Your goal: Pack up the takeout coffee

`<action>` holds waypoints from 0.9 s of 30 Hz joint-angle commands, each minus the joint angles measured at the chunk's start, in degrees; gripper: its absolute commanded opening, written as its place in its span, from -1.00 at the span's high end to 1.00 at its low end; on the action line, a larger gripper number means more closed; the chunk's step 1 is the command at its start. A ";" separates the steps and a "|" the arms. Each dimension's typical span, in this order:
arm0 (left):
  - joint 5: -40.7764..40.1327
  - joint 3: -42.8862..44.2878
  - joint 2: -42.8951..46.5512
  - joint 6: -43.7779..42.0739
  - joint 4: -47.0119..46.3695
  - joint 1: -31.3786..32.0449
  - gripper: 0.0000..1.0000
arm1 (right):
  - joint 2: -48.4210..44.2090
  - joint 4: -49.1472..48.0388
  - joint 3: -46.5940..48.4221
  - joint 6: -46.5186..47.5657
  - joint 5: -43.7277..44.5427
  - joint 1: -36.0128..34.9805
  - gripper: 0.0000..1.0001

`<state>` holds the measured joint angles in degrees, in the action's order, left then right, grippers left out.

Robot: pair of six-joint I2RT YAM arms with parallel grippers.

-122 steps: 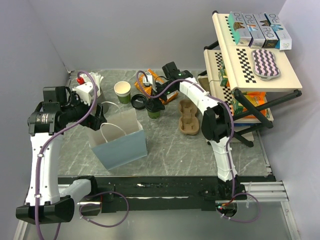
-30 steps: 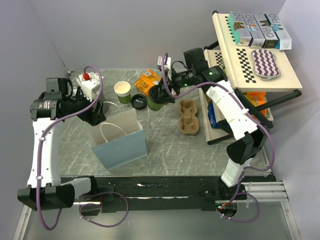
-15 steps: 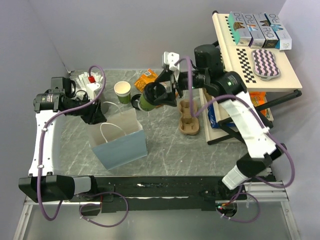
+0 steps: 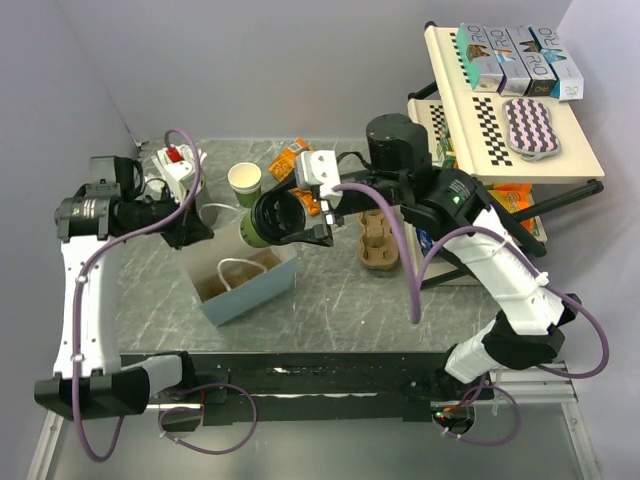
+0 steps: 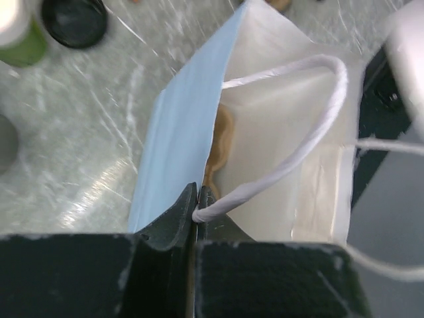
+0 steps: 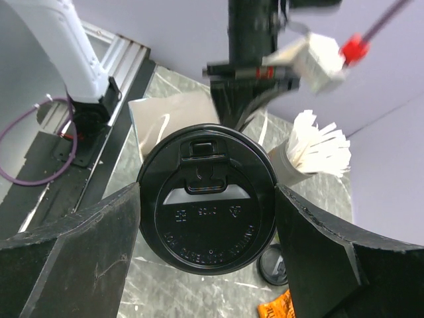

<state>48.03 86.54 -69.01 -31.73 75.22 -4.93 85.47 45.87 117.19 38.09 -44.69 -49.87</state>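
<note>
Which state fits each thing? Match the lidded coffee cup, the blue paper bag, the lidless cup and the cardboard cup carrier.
Things
1. lidded coffee cup
2. blue paper bag
3. lidless cup
4. cardboard cup carrier

States
A. stands upright on the table
B. edge pinched by the left gripper
C. lies flat, right of the bag
D. held tilted in the right gripper

Pairs: 1-D, 2-B, 3-A, 4-C

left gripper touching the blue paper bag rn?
Touching. Left wrist view: the left gripper is pinched shut on the top edge of the paper bag, with no gap showing.
</note>
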 commanded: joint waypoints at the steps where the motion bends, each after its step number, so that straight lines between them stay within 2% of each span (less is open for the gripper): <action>1: -0.65 5.21 4.49 3.86 -5.87 -0.26 0.99 | 0.40 -2.89 1.38 1.03 2.67 -1.28 1.00; 7: -2.33 3.55 7.48 3.17 -10.88 -0.08 0.99 | -1.09 -5.78 -2.57 2.60 4.43 -2.34 1.00; 13: -4.96 -7.33 12.58 2.19 -20.09 1.06 0.99 | -2.41 -11.50 -9.07 3.57 5.22 -2.43 1.00; 16: -6.02 -9.89 13.47 3.68 -22.83 2.99 0.99 | -2.24 -13.25 -11.62 4.19 4.52 -2.43 1.00; 23: -10.14 -10.34 13.38 7.12 -25.64 7.83 0.99 | -0.92 -12.21 -12.07 5.68 2.85 -3.48 1.00; 27: -13.39 -8.68 12.06 2.83 -24.77 7.92 0.99 | -1.01 -12.73 -12.77 6.30 3.29 -3.83 1.00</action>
<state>38.00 75.55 -56.82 -26.33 53.58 2.85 85.52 36.23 104.51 42.72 -40.18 -52.97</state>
